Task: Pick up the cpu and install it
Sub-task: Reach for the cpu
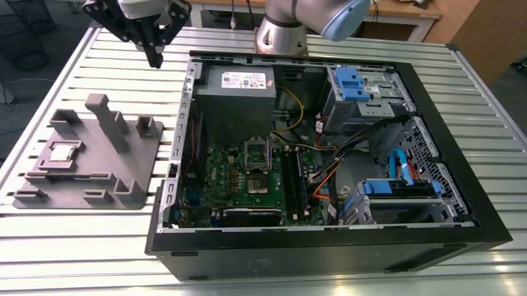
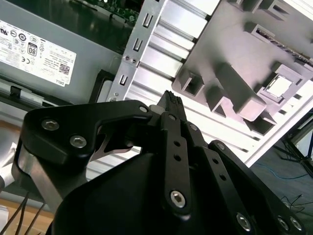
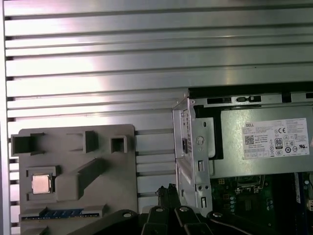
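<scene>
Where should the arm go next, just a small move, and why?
Probably swing toward the small silvery square cpu, lying ungrasped in the grey plastic fixture on the exterior view's left; the gripper hangs beside the open black computer case, holding nothing.

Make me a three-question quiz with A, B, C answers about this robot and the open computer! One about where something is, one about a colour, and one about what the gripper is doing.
1. Where is the cpu?
A inside the computer case
B on the grey fixture
C on the floor

2. What colour is the motherboard?
A green
B red
C purple

3. The gripper is
A holding the cpu
B holding nothing
C holding a cable

Answers:
1 B, it lies in a pocket of the fixture, outside the case.
2 A, the board inside the case is green.
3 B, it is shut with nothing in it, and the cpu sits apart on the fixture.
</scene>
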`<act>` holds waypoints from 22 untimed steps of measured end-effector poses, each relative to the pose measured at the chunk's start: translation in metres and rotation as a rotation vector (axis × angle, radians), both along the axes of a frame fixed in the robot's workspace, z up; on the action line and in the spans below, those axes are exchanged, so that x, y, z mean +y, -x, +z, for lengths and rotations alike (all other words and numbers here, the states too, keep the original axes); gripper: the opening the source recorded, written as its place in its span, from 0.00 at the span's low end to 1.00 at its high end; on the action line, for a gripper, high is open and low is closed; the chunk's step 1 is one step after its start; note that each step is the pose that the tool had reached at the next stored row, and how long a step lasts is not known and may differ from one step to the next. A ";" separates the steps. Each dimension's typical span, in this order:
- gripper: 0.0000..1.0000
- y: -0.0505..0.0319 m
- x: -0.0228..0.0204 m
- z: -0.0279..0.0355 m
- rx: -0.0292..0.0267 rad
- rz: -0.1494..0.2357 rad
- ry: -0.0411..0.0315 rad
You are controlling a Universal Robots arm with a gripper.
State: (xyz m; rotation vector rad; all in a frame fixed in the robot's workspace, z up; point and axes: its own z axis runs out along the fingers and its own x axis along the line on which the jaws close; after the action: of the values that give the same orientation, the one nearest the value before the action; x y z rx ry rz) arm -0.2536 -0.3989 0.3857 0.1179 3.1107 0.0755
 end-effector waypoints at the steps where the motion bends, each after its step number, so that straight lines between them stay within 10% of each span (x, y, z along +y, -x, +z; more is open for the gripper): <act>1: 0.11 0.0027 0.0000 -0.0002 -0.0001 0.000 0.0000; 22: 0.11 0.0578 0.0000 -0.0058 -0.0001 0.000 -0.0001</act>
State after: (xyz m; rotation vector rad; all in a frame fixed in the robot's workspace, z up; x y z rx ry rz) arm -0.3114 -0.3989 0.3799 0.1179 3.1106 0.0757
